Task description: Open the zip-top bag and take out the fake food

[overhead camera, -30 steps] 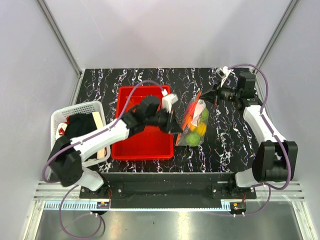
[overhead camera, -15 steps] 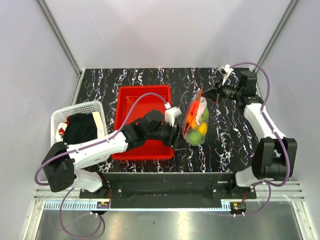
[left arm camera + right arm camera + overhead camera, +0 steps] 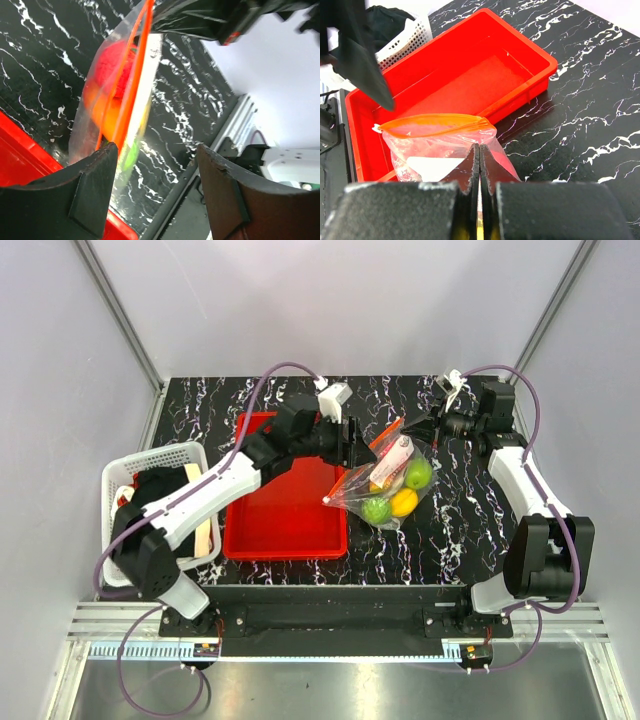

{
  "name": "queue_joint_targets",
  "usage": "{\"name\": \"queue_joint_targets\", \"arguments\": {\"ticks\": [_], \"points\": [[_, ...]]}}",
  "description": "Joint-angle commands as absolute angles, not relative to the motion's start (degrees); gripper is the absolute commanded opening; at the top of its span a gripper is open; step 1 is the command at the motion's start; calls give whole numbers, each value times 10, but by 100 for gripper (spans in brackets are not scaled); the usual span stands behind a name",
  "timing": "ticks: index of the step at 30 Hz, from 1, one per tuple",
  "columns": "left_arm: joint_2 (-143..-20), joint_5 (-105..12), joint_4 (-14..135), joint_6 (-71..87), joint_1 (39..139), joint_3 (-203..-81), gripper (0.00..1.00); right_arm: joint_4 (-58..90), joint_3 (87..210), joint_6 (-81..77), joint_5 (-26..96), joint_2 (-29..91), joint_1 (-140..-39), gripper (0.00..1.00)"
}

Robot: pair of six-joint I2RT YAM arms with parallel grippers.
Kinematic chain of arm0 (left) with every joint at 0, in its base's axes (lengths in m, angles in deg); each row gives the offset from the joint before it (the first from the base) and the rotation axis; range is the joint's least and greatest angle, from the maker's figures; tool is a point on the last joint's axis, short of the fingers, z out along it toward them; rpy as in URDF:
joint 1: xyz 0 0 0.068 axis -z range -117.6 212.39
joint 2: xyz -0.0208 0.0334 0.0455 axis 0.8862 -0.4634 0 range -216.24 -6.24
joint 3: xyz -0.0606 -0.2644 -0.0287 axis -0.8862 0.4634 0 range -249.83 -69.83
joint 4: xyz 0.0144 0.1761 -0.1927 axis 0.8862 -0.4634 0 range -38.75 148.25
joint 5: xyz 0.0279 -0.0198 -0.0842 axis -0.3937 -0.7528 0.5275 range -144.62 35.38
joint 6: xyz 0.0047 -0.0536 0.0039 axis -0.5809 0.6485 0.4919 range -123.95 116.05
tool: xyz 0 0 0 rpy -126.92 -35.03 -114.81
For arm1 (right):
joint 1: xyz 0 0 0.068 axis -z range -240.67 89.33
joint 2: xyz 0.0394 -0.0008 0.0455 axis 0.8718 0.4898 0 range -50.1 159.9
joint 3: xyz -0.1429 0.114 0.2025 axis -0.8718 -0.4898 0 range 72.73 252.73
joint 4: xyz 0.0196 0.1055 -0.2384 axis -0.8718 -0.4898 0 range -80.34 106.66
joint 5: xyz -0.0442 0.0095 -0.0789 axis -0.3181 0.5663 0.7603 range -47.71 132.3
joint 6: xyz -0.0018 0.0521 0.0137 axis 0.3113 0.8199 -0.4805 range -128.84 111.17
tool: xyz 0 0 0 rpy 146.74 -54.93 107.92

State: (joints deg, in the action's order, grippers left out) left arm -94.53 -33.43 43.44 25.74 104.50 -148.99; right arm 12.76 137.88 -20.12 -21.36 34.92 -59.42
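The right fingers (image 3: 474, 167) are clenched flat on one edge of the clear crinkly plastic zip-top bag (image 3: 385, 485), holding it just right of the red rectangular plastic tray (image 3: 285, 525). The bag's lower corner reaches over the tray's right rim. The left fingers (image 3: 349, 445) are spread and released, grasping nothing, above the tray's far right corner and close to the bag's orange-red zip strip (image 3: 135, 70). Whether they touch it cannot be told. All the small plastic toy food (image 3: 392, 502) is inside the bag, including a green round fruit (image 3: 418, 474), a yellow fruit (image 3: 404, 502) and a red piece (image 3: 117, 65). The tray sits on the black white-veined marble counter (image 3: 460, 530), and a white plastic lattice basket (image 3: 165, 460) stands just left of it.
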Motion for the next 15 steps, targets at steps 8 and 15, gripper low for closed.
{"name": "queue_joint_targets", "arguments": {"ticks": [8, 15], "points": [[-1007, -362, 412, 222, 1033, -1544, 56, 142, 1391, -214, -232, 337, -592, 0], [-981, -380, 421, 205, 1029, -1525, 52, 140, 1391, -215, -229, 339, -593, 0]]}}
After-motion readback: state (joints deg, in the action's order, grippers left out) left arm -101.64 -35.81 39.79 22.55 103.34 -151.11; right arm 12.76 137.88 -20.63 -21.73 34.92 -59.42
